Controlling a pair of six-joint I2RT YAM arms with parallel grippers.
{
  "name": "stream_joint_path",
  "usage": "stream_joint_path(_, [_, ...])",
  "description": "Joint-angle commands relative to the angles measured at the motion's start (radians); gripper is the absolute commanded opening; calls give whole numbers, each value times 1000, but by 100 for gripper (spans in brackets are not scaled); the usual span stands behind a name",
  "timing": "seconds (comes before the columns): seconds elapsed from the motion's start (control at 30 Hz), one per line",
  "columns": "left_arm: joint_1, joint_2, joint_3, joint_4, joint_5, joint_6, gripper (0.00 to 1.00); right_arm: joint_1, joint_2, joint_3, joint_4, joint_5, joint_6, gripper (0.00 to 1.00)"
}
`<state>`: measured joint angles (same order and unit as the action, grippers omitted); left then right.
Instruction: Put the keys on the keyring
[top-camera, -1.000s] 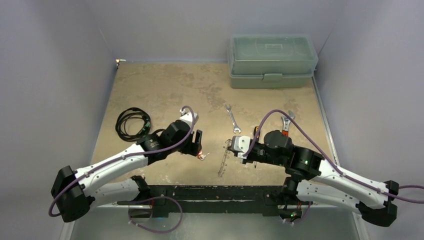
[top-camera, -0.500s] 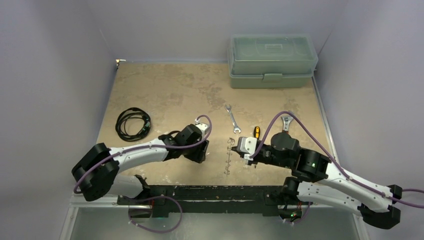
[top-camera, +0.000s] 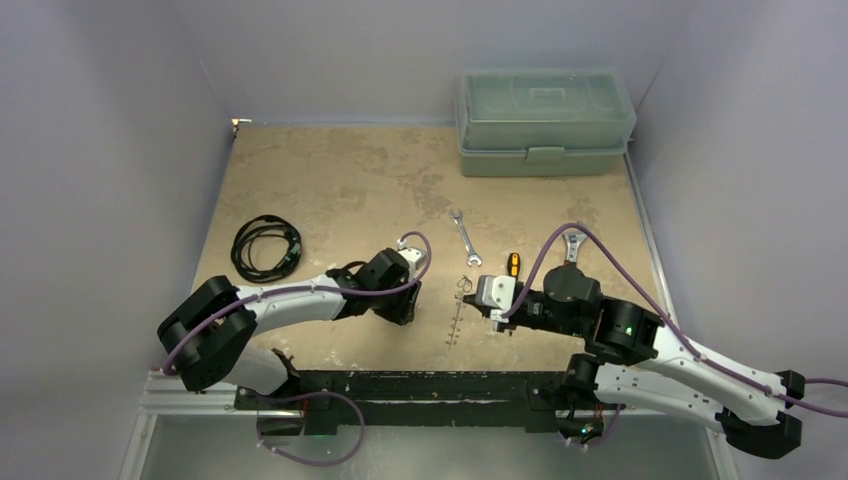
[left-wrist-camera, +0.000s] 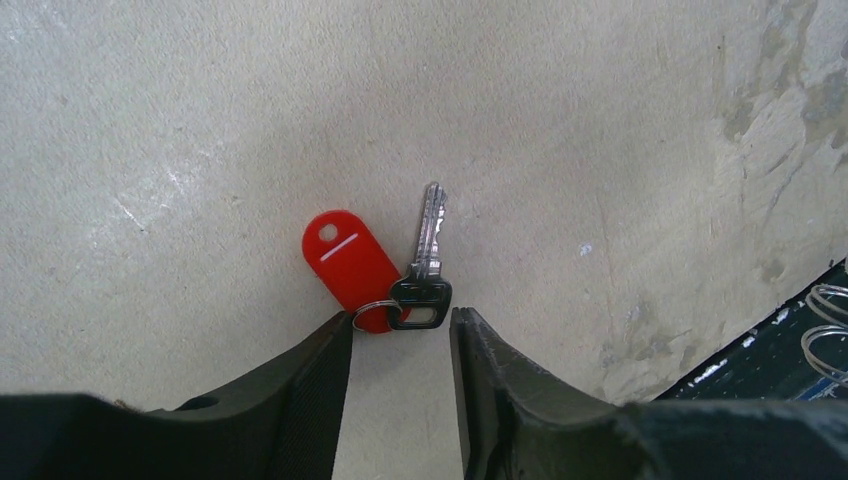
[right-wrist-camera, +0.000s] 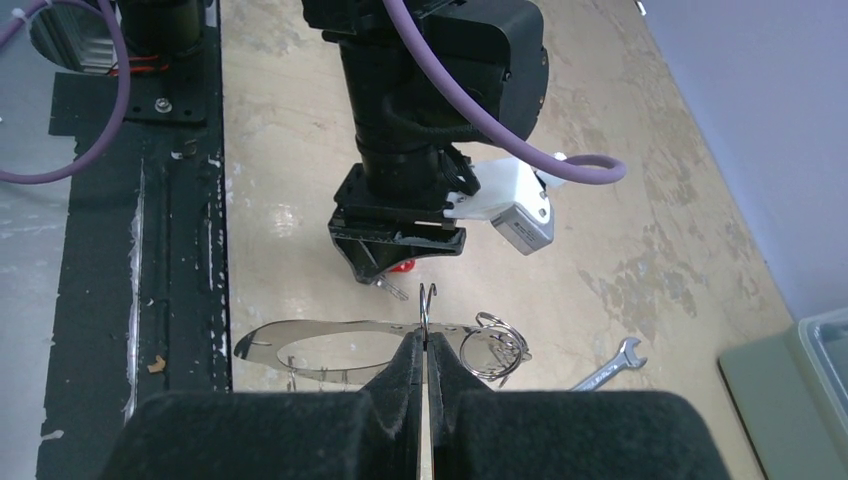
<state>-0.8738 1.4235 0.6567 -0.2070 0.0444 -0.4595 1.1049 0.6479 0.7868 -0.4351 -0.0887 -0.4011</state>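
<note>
A small silver key with a black head lies on the table, joined by a little split ring to a red plastic tag. My left gripper is open and low over the table, its fingertips on either side of the key's head. The top view shows the left gripper covering the key. In the right wrist view the key and red tag peek out under the left gripper. My right gripper is shut on the keyring, a shiny oval loop held off the table with small wire rings on it. The top view shows the keyring edge-on.
A green toolbox stands at the back right. A coiled black cable lies to the left. A small spanner, a second wrench and a black-and-orange tool lie near the right arm. A black rail marks the near edge.
My left arm has swung right and come down over the key, then barely moved. My right gripper has shifted slightly right with the keyring.
</note>
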Motion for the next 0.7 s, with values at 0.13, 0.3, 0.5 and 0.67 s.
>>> stream_joint_path(0.13, [-4,6,30,-10,-17,13,29,0,-5,3,48,-16,9,0])
stream_joint_path(0.3, [-4,-2,42,-28,-18,7,21,0,-5,1,50,-16,11,0])
stream_joint_path(0.5, [-5,-18,48,-24,3,-8,0,0,-5,-3,54,-15,10,0])
stream_joint_path(0.67, [-5,-46,47,-22,34,-35,0,0,-1,-4,59,-13,11,0])
